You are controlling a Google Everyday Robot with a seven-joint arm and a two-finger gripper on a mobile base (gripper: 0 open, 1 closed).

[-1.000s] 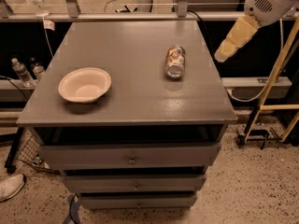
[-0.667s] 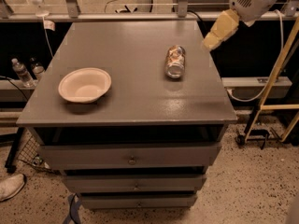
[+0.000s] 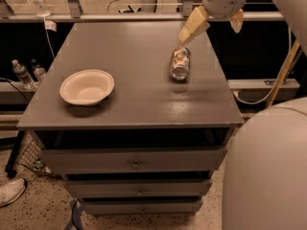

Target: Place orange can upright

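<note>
The orange can (image 3: 180, 63) lies on its side on the grey table top (image 3: 134, 104), towards the back right, with one shiny end facing the camera. My gripper (image 3: 210, 34) hangs just above and behind the can's far end. It is open, with one cream finger (image 3: 193, 28) close over the can and the other finger (image 3: 236, 21) further right, beyond the table's right edge. It holds nothing.
A cream bowl (image 3: 87, 86) sits on the left of the table. The table is a drawer cabinet (image 3: 134, 163). Water bottles (image 3: 22, 74) stand on a ledge at left, with a shoe (image 3: 9, 191) on the floor at bottom left. My own arm (image 3: 268, 171) fills the lower right.
My gripper has moved left from beyond the table's right edge to just above the can's far end. The can and bowl have not moved.
</note>
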